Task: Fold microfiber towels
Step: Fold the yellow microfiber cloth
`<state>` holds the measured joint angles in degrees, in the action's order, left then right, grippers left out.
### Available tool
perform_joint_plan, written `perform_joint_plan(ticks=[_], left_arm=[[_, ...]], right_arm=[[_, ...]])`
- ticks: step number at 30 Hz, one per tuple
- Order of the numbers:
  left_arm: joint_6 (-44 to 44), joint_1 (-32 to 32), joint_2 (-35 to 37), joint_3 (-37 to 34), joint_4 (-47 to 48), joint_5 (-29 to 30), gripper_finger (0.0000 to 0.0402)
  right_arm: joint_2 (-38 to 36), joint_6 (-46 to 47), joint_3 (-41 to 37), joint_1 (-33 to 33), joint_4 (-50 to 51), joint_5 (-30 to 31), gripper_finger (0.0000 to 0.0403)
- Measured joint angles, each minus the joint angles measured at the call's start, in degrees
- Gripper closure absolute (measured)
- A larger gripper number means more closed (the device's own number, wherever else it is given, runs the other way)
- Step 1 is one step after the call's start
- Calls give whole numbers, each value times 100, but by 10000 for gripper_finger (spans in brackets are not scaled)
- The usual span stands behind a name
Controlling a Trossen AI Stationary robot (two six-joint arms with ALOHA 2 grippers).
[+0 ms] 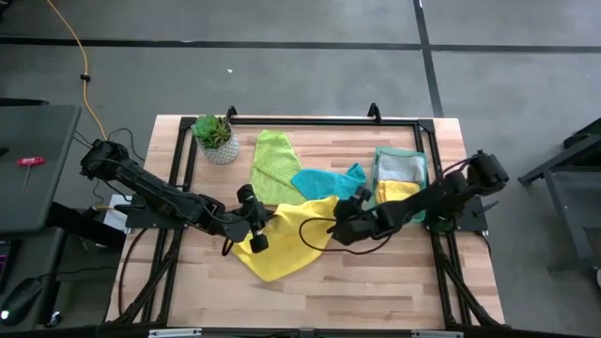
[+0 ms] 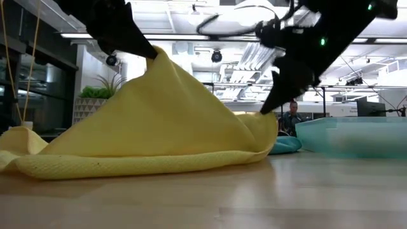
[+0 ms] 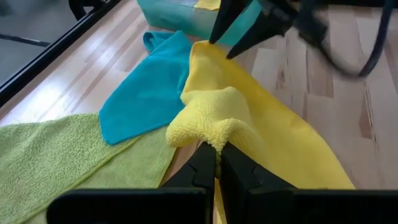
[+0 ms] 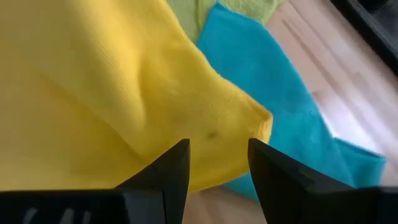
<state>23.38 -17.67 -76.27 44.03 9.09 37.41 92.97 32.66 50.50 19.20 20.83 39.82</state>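
A yellow microfiber towel (image 1: 282,246) lies mid-table, and my left gripper (image 1: 252,228) is shut on it and holds one part raised, so the cloth forms a tent (image 2: 159,114). My right gripper (image 4: 217,163) is open, with its fingers over the towel's corner (image 4: 252,124) on the side toward the tray. A teal towel (image 1: 324,180) and a lime green towel (image 1: 273,164) lie flat on the table beyond the yellow one, overlapping each other. My left gripper pinches a bunched fold of the yellow towel (image 3: 214,134) between its two shut fingers, slanting down from the table's left. That fold is lifted clear. The rest of the cloth slopes down from it, and its lower edges (image 2: 127,166) lie on the table. My right gripper slants down at the towel's corner (image 2: 266,119); I cannot tell whether its fingertips touch the cloth.
A translucent green tray (image 1: 419,178) at the right holds folded towels. A small potted plant (image 1: 214,136) stands at the far left. A black frame (image 1: 310,120) runs along the table's far edge. Bare wood (image 1: 376,282) lies toward the near edge.
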Motion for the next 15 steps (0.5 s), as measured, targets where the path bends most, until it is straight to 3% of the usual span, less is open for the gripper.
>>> perform_joint_plan(ticks=[10, 15], left_arm=[[-66, 0, 0, 0, -1, -9, 400], [-63, 2, 0, 0, 1, -11, 400]], right_arm=[[183, -320, 0, -155, 28, 813, 250], [183, -242, 0, -156, 23, 689, 250]])
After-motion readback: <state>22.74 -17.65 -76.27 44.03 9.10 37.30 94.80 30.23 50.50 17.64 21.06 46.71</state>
